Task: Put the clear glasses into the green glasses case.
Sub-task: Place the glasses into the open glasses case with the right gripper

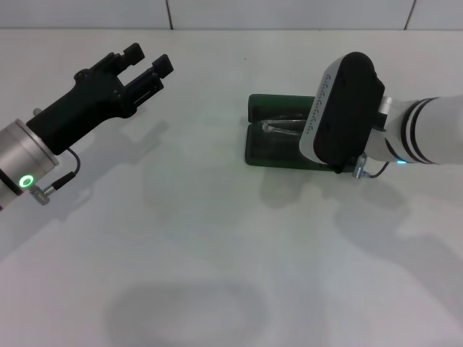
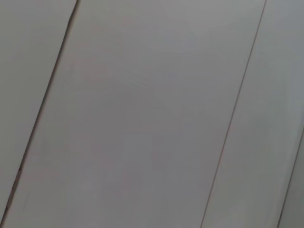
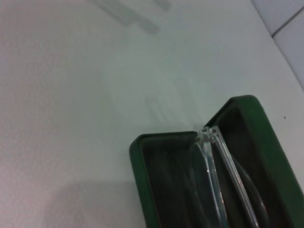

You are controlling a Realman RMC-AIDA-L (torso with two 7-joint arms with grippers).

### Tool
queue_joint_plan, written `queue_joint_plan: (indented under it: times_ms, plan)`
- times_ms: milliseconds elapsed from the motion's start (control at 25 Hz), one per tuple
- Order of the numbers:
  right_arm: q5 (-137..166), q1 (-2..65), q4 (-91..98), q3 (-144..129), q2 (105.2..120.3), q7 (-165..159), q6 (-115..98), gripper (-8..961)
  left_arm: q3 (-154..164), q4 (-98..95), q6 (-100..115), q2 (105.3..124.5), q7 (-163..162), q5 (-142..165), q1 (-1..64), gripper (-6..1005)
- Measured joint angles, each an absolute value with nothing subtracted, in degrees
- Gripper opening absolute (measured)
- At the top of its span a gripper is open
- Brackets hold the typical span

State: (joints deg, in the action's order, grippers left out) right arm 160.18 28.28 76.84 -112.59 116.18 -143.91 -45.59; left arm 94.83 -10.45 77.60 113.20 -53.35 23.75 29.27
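The clear glasses [image 3: 211, 175] lie folded inside the open green glasses case [image 3: 142, 180].

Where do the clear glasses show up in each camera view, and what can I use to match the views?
Head view: the clear glasses lie in the open green glasses case, right of centre, partly hidden by the right arm.
Left wrist view: not in it.
Right wrist view: the glasses fill the lower right, inside the case.
Shared landmark: the case's green rim, seen in the head and right wrist views.
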Motion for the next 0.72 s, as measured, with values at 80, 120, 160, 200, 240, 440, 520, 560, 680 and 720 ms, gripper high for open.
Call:
queue_joint_plan:
  times_ms: [80,120,160,200,240,440,520,560,680,720]
  plan:
    - [160.19,28.28,76.96,-112.76,116.18,-144.73,-46.06,255,94.83,-10.49,77.6,113.2,-53.35,23.75,29.28,680]
    - [160.19,28.28,77.0,-112.84,116.18,-144.94,-46.19,255,94.84,-10.52,77.6,113.2,-53.36,23.75,29.3,680]
    - [160.19,28.28,77.05,-112.96,116.18,-145.2,-46.37,256,94.83,-10.53,77.6,113.21,-53.37,23.75,29.31,680]
    - [160.19,28.29,77.08,-113.02,116.18,-145.32,-46.45,257,94.83,-10.55,77.6,113.2,-53.39,23.75,29.33,679]
    - [160.2,28.29,77.09,-113.05,116.18,-145.41,-46.49,257,94.83,-10.55,77.6,113.22,-53.42,23.77,29.38,679]
    - [160.56,28.27,76.81,-112.98,116.18,-145.51,-46.51,260,94.84,-10.55,77.61,113.44,-53.58,24.37,29.75,679]
    - [160.88,28.19,76.71,-112.91,116.19,-145.52,-46.48,262,94.84,-10.46,77.61,113.54,-53.78,24.43,29.84,679]
    - [160.93,28.07,76.7,-112.84,116.18,-145.52,-46.36,262,94.84,-10.38,77.61,113.59,-53.87,24.44,29.85,679]
    - [160.93,27.86,76.68,-112.71,116.18,-145.48,-45.96,264,94.84,-10.32,77.61,113.65,-53.94,24.44,29.87,679]
    - [160.93,27.82,76.68,-112.66,116.18,-145.41,-45.92,265,94.83,-10.32,77.61,113.65,-53.95,24.44,29.88,679]
